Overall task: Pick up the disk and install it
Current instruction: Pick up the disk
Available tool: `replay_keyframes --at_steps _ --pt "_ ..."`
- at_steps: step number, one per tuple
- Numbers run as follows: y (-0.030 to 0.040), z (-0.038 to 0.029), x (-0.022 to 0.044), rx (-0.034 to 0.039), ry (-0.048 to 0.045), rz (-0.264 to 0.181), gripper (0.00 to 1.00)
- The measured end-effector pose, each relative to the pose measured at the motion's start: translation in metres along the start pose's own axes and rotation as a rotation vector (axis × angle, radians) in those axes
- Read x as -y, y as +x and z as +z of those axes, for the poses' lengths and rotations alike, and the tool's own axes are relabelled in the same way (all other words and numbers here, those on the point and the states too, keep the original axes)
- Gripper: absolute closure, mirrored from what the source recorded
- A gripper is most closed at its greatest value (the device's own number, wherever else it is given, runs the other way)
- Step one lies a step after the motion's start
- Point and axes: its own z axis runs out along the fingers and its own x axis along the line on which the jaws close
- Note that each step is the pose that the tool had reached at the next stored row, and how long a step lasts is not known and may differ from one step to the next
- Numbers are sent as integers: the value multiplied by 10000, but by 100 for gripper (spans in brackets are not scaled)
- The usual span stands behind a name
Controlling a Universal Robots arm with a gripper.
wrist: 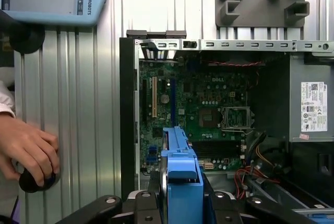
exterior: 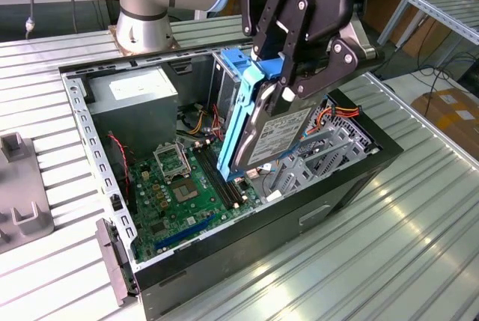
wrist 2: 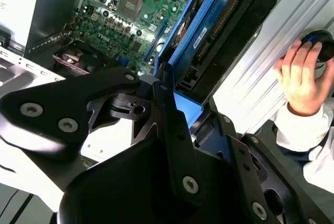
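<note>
Gripper, angled down from above, is pinching the disk at its upper end, holding it on edge, long axis steep, lower end pointing into the open computer case.

1. We see an open computer case lying on a ribbed metal table.
2. Inside it lies a green circuit board, with a grey power box beside it (red wires run near both).
3. A grey plastic fixture sits on the table, at the exterior view's left.
</note>
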Motion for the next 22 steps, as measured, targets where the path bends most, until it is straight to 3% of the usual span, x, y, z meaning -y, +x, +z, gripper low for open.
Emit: replay_keyframes --at_steps 7,9,10,12,22 --pt "0 31 61 0 0 0 63" --pt "-1 62 122 0 0 0 63" --pt "-1 97 202 1 0 0 63" --pt "-2 123 293 0 0 1 63" --pt "-4 134 422 0 0 0 63"
